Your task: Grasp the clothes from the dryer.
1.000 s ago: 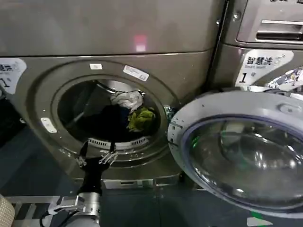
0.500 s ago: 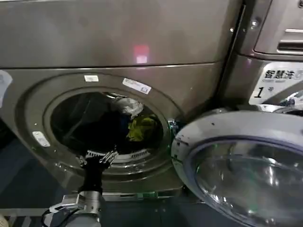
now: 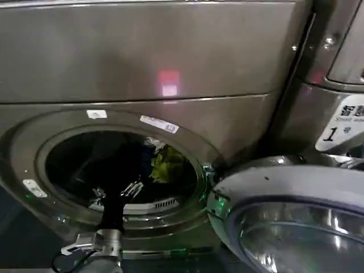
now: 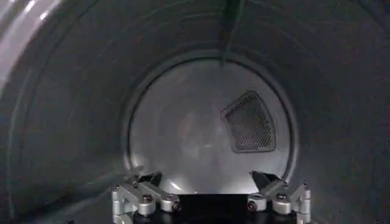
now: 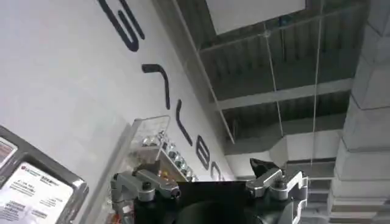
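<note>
The large bronze-grey front-loading dryer (image 3: 170, 57) is taking up most of the head view, its round porthole sitting in the lower left of the frame and opening onto a dark drum. Its round glass door with a pale grey rim (image 3: 290, 216) is hanging swung open across the lower right of the frame. In the upper right part of the porthole the clothes (image 3: 162, 162), a small heap of soft garments, are lying inside the drum: a yellow-green piece is showing most clearly, a scrap of white-grey is peeking out just above it, and a dark navy piece is blending into the shadow on its left.

The left gripper (image 3: 115, 192), a black claw on a dark arm rising from the bottom edge of the frame, is reaching over the lower lip of the porthole, below and to the left of the heap and apart from it. Its fingers are spread wide and holding nothing. In the left wrist view the left gripper's fingertips (image 4: 210, 182) are standing well apart with only the silver drum and its perforated mesh vent (image 4: 248, 122) lying beyond them.

In the right wrist view the right gripper (image 5: 210, 176) is pointing up towards a white wall with dark lettering (image 5: 55, 79) and a ceiling, its fingers standing wide with nothing between them.
</note>
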`<state>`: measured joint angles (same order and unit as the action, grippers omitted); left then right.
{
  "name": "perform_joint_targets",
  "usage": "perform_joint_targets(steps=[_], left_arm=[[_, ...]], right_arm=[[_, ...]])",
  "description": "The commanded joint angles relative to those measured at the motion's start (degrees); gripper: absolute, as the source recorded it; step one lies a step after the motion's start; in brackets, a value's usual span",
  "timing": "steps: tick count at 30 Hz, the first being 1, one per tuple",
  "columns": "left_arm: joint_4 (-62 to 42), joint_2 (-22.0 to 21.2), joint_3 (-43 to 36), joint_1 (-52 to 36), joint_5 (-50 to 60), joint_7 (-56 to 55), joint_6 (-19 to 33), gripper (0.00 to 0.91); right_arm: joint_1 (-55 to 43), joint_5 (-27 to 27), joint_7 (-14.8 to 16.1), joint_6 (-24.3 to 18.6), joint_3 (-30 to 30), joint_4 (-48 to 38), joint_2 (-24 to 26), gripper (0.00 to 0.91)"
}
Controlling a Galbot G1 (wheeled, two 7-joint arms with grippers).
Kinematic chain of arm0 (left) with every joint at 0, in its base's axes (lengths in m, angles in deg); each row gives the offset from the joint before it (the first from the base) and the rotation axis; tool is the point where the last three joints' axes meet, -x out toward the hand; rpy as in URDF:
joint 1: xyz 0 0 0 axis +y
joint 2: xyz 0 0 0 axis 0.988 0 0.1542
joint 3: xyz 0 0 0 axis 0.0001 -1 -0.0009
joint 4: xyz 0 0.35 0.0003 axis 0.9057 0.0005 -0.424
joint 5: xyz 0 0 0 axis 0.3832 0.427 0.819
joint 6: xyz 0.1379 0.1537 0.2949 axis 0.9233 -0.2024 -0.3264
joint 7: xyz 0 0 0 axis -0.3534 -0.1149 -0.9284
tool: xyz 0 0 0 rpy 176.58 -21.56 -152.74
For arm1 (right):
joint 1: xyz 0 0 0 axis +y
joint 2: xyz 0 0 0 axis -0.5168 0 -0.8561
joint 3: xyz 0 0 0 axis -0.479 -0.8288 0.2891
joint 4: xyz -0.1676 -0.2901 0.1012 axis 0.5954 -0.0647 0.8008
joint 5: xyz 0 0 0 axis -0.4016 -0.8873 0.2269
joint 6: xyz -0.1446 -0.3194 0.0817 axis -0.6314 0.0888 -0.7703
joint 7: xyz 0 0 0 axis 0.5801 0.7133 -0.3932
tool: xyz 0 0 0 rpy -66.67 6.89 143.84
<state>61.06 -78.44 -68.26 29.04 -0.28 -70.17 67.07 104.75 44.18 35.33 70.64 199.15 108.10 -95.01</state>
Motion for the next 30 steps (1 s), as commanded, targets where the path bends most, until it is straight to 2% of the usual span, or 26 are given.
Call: perform_joint_targets(steps=[1, 18, 30], left_arm=[[-9.02, 0.03, 0.13, -12.05, -2.45, 0.01, -0.58, 0.907], [-42.14, -3.65, -3.52, -41.39, -4.45, 0.17, 0.14, 0.907], [-60.44, -6.40, -4.18, -52.60, -2.60, 2.93, 2.86, 0.907]], right_arm=[[0.57, 0.11, -0.04, 0.08, 1.05, -0.16, 0.01, 0.907], [0.73, 0.59, 0.67, 0.10, 2.38, -0.68, -0.35, 0.907], [0.46, 1.11, 0.83, 0.01, 2.63, -0.86, -0.41, 0.907]])
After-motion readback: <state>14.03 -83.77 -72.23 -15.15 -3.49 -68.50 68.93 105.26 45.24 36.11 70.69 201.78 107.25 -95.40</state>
